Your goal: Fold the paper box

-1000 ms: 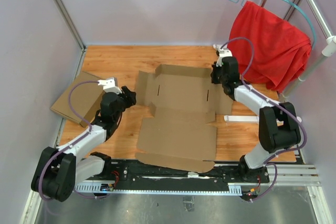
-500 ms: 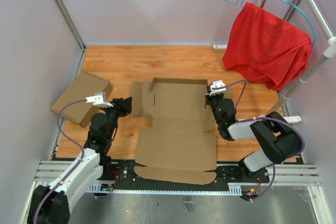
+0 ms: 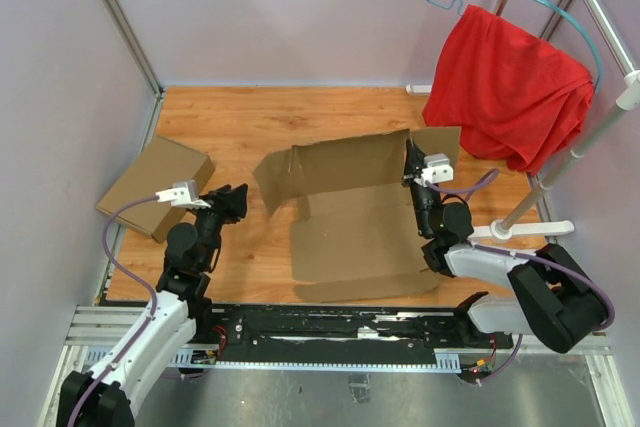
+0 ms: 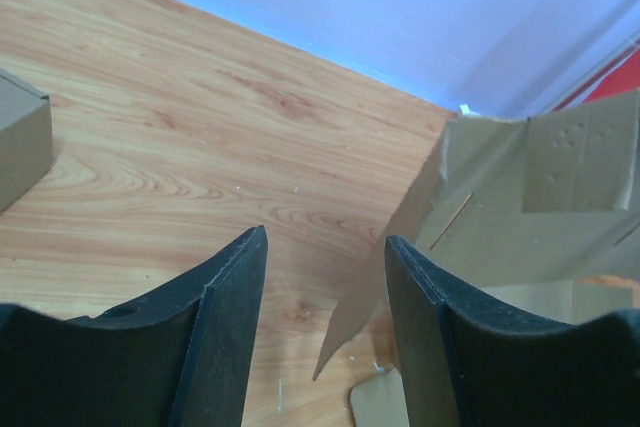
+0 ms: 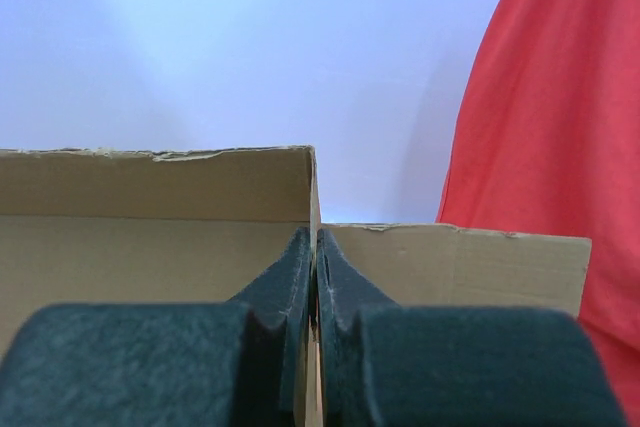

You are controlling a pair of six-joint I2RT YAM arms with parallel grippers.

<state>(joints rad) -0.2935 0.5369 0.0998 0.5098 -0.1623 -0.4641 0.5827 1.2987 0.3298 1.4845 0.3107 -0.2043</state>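
- The paper box point(image 3: 350, 217) is laid on the wooden surface point(image 3: 230, 117), with its floor panel flat and its far wall and side flaps raised.
- The right pincer point(image 3: 412, 172) is clamped on the paper box's right-hand wall, near the far right corner. In the right wrist view the fingers point(image 5: 290, 277) are pressed together where two cardboard panels point(image 5: 150, 207) meet.
- The left pincer point(image 3: 235, 199) is held just left of the paper box, apart from it. Its jaws are spread and nothing is grasped.
- In the left wrist view, bare wood is seen between the fingers point(image 4: 235, 287), and the box's raised left flap point(image 4: 520, 197) is seen ahead and to the right.
- Inside the raised walls only the box's own cardboard floor is shown.
- A closed tan box point(image 3: 157, 185) is placed well left of the paper box.
- A red cloth point(image 3: 510, 82) is hung to the far right of the paper box.
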